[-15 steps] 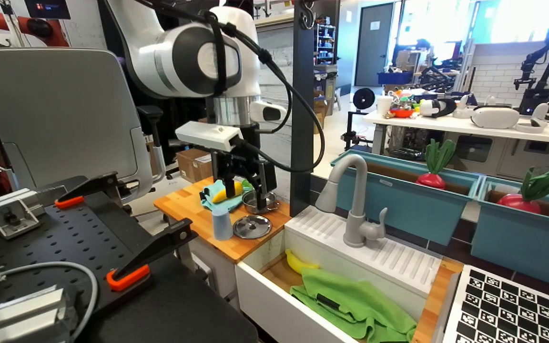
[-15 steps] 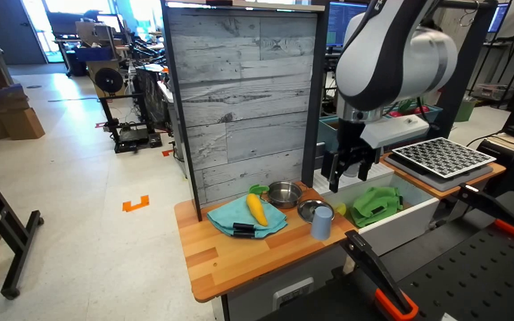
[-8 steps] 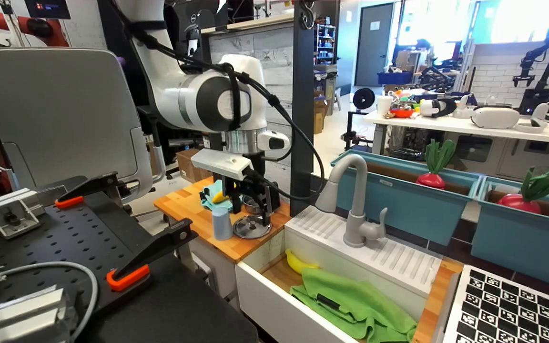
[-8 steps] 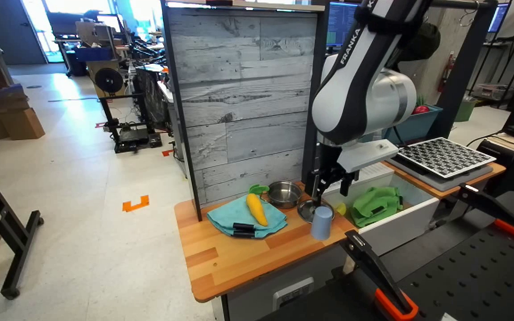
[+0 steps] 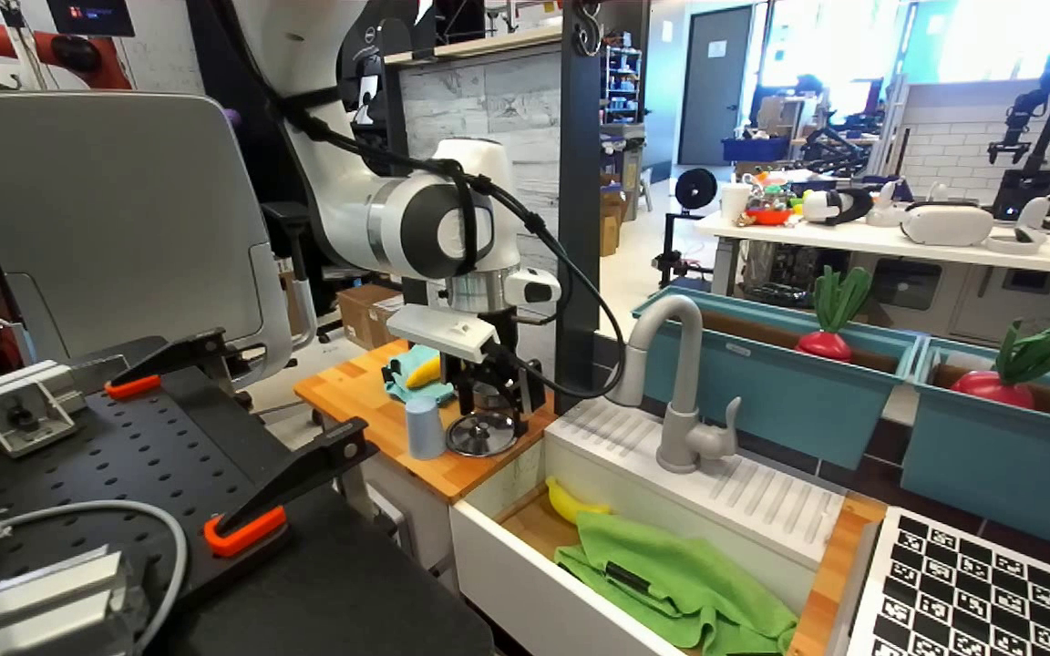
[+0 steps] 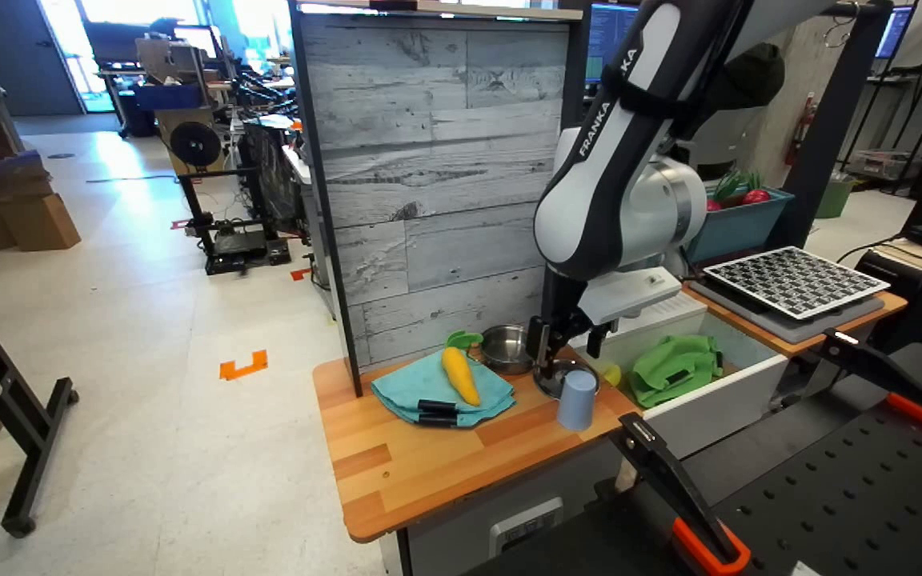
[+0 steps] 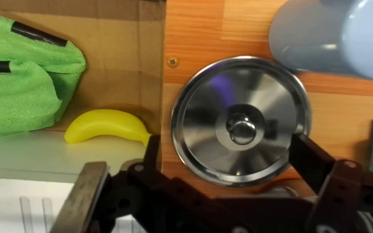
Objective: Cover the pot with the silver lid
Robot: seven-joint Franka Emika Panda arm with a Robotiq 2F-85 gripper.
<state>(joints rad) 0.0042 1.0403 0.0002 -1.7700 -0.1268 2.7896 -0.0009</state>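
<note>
The silver lid (image 7: 212, 139) lies flat on the wooden counter (image 6: 445, 472), its round knob (image 7: 242, 132) up. It also shows in both exterior views (image 5: 479, 437) (image 6: 549, 389). The silvery pot (image 6: 505, 350) stands uncovered beside the lid, near the wall panel. In the wrist view the pot is mostly hidden behind the gripper; only bits of it show at the bottom. My gripper (image 7: 226, 139) is open and empty, low over the lid, with its fingers spread to both sides of the knob. It also shows in both exterior views (image 5: 494, 421) (image 6: 569, 362). Fingertip contact with the lid cannot be told.
An upside-down blue cup (image 7: 312, 38) stands close against the lid's edge. A teal cloth (image 6: 405, 392) with a yellow toy (image 6: 459, 374) lies beside the pot. The sink holds a yellow banana (image 7: 107, 124) and a green towel (image 7: 21, 90). A grey faucet (image 5: 682, 383) and wall panel (image 6: 437, 200) stand nearby.
The gripper has come down and moved over the lid, staying open. The lid, pot and cup have not moved.
</note>
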